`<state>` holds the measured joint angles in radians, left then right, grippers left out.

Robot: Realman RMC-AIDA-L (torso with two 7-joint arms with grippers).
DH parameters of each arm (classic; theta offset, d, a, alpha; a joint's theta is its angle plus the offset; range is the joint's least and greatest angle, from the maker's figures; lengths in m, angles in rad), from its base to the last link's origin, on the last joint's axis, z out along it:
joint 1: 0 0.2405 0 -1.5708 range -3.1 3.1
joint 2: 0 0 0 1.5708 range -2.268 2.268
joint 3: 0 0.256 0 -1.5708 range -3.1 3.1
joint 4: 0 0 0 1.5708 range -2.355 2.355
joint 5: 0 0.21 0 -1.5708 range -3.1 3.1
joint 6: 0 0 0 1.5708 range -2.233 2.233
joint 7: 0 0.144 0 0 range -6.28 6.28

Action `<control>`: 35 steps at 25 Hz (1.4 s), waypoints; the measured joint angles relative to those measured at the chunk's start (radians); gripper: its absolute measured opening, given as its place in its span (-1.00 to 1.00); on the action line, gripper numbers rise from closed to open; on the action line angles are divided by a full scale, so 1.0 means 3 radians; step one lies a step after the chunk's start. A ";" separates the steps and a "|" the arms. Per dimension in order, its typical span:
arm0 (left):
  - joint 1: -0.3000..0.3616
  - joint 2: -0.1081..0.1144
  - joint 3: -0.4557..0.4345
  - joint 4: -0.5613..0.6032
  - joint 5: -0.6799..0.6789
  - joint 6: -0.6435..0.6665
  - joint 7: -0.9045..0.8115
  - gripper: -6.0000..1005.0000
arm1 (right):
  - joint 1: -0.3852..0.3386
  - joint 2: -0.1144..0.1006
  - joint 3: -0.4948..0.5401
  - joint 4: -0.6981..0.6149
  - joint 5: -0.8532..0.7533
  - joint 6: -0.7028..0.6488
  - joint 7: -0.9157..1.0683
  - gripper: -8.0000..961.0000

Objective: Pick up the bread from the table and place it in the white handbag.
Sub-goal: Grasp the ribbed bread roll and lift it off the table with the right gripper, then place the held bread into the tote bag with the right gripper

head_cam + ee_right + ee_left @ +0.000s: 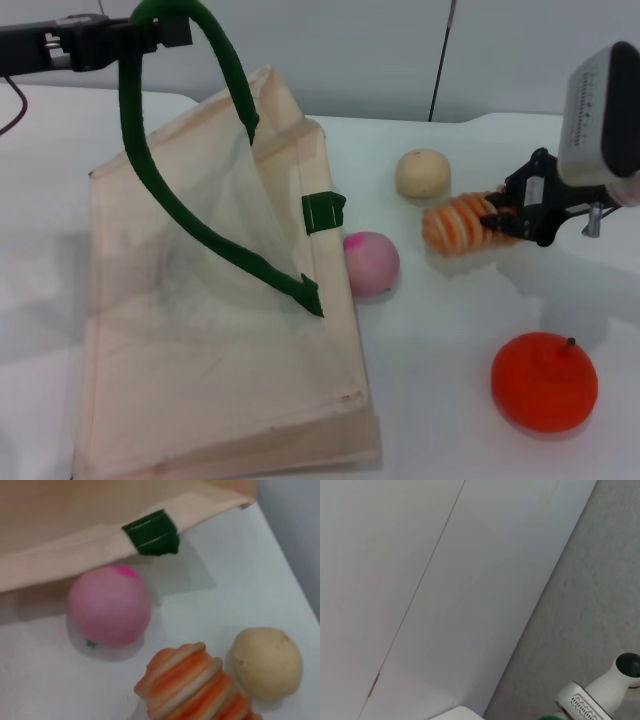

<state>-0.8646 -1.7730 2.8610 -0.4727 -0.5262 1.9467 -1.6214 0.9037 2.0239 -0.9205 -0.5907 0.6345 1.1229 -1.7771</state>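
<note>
The bread [455,225], an orange and cream ridged loaf, is at the right of the table, beside the tan bun. My right gripper [512,216] is closing on the bread's right end. The bread also shows in the right wrist view [195,687]. The white handbag [200,330] lies on the left half of the table. My left gripper [150,35], at the top left, is shut on its green handle [180,215] and holds that handle up, so the bag's mouth gapes.
A round tan bun [422,173] sits just behind the bread. A pink ball [371,262] lies against the bag's right edge. An orange fruit [543,382] sits at the front right. The left wrist view shows only a wall, a white device [600,692] and a bit of the green handle.
</note>
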 joint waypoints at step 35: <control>-0.0216 -0.0008 0.0005 0.0018 0.0036 -0.0001 -0.0010 -0.80 | 0.0097 0.0036 -0.0083 0.0098 0.1334 0.1013 -0.0638 -0.69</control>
<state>-0.9293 -1.7754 2.8625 -0.4673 -0.5154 1.9465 -1.6244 0.9328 2.0346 -0.9454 -0.5614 1.0349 1.4268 -1.9683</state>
